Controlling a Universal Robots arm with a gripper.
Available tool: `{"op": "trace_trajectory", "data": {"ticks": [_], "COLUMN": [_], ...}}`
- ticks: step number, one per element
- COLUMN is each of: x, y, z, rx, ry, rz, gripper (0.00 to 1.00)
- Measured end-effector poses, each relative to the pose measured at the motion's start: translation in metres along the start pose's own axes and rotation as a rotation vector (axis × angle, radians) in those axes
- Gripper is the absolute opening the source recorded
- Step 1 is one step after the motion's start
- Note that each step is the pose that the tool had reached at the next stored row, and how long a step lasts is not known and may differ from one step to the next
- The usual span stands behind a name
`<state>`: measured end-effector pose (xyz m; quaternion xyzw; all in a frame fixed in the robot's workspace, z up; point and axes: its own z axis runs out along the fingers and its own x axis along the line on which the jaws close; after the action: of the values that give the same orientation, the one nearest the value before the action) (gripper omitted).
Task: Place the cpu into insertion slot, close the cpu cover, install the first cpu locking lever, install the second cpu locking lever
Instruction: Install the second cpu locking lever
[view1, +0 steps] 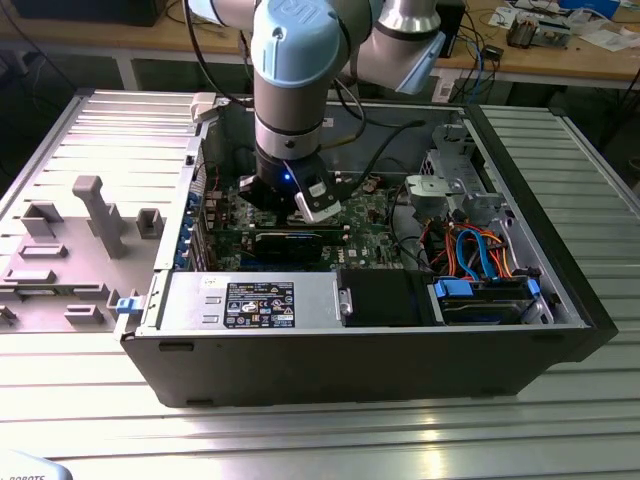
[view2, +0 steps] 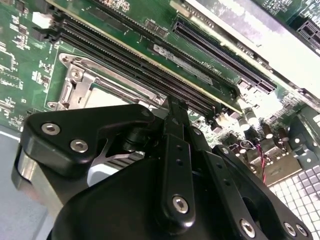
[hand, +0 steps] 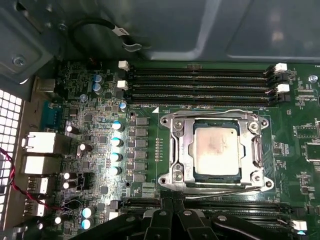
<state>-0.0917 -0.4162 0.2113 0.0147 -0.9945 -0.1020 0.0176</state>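
cpu: the cpu is sitting flat in the insertion slot on the green motherboard, silvery-tan top facing up.
cover: the cpu cover is lying down around the chip, its frame ringing the metal top, so placing and closing are looking done.
levers: thin wire levers are running along the socket's edges in the first wrist view; I cannot tell whether either one is hooked home, so that part is reading as unfinished or unconfirmed.
neighbours: the long memory slots are lying just beside the socket, the case wall beyond them.
tool: the tool is hovering just beside the socket's edge, its black fingers drawn together and carrying nothing.
arm: in the exterior view the arm is reaching straight down into the open computer case, wrist vertical over the board.
tabletop: the case is resting on the ribbed metal tabletop.
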Motion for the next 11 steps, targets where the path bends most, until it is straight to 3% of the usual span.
{"op": "trace_trajectory", "data": {"ticks": [2,7,11], "x": [0.0003,0.001,0.0009], "y": [-0.0005,-0.0011,-0.0022], "z": [0.0022,0.0059,0.01], "rx": [-0.0065,-0.0381,-0.043], "ry": [-0.0003,-0.0014,-0.001], "rz": [0.0,0.0,0.0], "gripper": [0.11,0.11,0.11]}}
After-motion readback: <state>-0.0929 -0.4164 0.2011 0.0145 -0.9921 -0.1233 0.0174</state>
